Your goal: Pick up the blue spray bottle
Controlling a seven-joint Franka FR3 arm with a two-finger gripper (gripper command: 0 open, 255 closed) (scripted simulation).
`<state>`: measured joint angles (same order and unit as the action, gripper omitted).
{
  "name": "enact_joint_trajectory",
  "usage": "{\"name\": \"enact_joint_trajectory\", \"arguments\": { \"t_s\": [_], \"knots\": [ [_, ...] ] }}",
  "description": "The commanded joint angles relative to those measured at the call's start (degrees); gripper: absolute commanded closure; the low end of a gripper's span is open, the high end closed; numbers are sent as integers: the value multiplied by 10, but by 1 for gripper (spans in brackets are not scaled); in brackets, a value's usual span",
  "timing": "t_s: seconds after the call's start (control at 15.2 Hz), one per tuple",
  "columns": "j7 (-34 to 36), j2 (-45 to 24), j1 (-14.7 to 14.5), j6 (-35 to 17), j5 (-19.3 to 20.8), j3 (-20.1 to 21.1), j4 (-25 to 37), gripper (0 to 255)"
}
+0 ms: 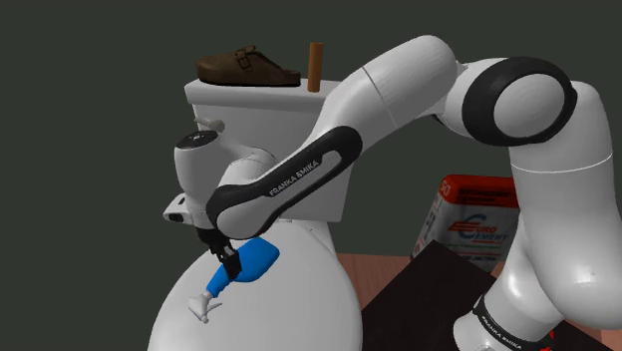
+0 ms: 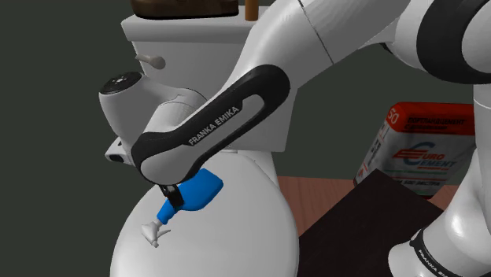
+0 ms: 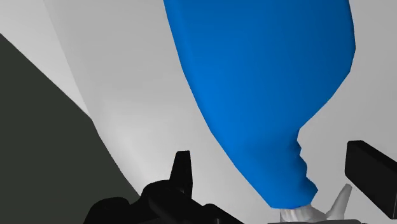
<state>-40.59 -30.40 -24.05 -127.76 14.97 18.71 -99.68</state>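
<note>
Blue spray bottle (image 1: 255,261) tilted, nozzle down

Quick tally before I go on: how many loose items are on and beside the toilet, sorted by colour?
Blue: 1, the spray bottle
Brown: 2, the shoe and the upright cylinder
White and red: 1, the printed bag
Total: 4
</note>
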Motion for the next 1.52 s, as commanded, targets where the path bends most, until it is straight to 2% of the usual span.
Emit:
{"name": "enact_joint_trajectory", "arguments": {
  "t_s": [0.0,0.46,0.53,1.12,1.45],
  "knots": [
    [-1,-13,-4,-9,6,-2,4,0],
    [7,-39,-9,-38,18,-9,0,0],
    [8,-39,-9,-39,18,-9,-1,255],
    [7,-39,-9,-38,18,-9,0,255],
    [0,-15,-5,-12,8,-2,3,255]
  ]
}}
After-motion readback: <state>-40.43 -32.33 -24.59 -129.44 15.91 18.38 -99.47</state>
